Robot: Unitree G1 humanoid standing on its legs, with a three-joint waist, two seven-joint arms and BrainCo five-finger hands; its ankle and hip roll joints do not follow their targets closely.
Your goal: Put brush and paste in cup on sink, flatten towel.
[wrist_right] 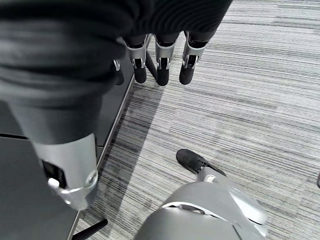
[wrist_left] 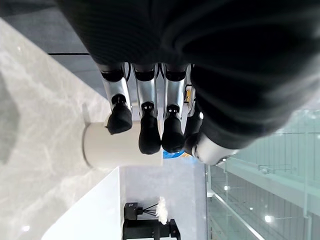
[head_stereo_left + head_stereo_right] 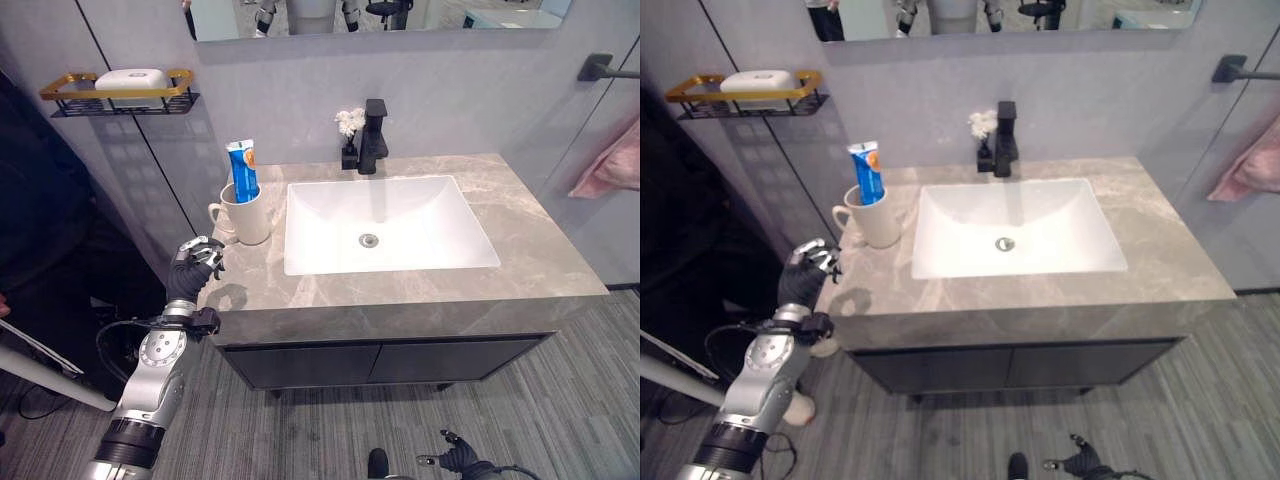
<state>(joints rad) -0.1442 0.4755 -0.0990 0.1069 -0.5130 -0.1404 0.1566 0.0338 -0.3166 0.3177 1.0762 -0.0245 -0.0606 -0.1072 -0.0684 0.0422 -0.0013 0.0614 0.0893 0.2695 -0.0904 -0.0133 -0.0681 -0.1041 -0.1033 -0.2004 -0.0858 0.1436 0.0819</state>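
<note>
toothpaste (image 3: 242, 166) is standing in the cup (image 3: 245, 214) just beyond the left hand (image 3: 196, 268), whose curled fingers (image 2: 149, 135) are holding nothing, right hand (image 3: 462, 459) idling low, so towel (image 3: 612, 165) flattening is seemingly coming next.

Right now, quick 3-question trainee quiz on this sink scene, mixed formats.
1. True or false: the toothpaste tube stands in the cup.
2. Where does the pink towel hang? A) in the basin B) on the wall at the robot's right C) on the shelf
3. Fill in: the left hand hovers at the counter edge, holding ____.

Key: 1 true; 2 B; 3 nothing
</note>
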